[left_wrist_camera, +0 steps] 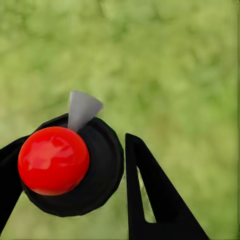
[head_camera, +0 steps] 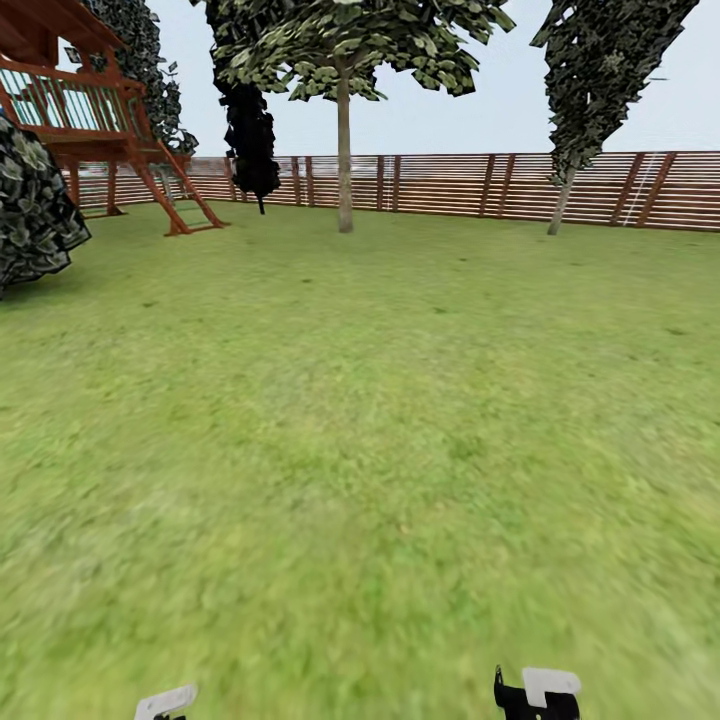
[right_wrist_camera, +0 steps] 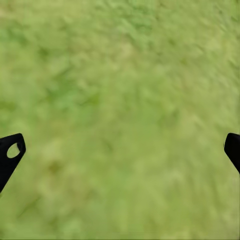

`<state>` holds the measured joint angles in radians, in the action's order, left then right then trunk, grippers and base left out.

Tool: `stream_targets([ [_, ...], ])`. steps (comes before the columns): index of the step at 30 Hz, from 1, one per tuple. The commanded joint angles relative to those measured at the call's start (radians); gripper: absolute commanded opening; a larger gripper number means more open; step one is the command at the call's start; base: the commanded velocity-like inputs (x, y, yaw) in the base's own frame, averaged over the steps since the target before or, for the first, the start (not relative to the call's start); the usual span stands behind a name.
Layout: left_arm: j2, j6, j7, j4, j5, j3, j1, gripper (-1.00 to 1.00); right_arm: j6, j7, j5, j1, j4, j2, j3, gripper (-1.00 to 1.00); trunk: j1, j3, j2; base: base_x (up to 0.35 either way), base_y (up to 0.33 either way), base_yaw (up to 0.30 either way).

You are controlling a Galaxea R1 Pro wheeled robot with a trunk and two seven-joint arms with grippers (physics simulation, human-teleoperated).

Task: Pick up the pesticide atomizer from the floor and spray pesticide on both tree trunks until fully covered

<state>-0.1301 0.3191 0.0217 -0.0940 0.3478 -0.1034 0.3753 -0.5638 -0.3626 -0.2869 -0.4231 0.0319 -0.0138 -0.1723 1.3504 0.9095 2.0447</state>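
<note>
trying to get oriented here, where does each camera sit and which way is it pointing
Head view: on the head, facing forward across the lawn to a tree trunk and fence.
Left wrist view: looking down along the left gripper, shut on the atomizer.
Right wrist view: right gripper open.
Both wrist views share grass below.
</note>
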Motion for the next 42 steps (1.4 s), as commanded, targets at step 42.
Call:
stream_targets([
  [42, 0.000, 0.003, 0.003, 0.000, 0.007, -0.009, 0.001, -1.00, -0.002, -0.004, -0.011, 0.000, -0.002, 0.003, -0.007, 1.00, 0.000, 0.005, 0.000, 0.337, 0.000, 0.011],
])
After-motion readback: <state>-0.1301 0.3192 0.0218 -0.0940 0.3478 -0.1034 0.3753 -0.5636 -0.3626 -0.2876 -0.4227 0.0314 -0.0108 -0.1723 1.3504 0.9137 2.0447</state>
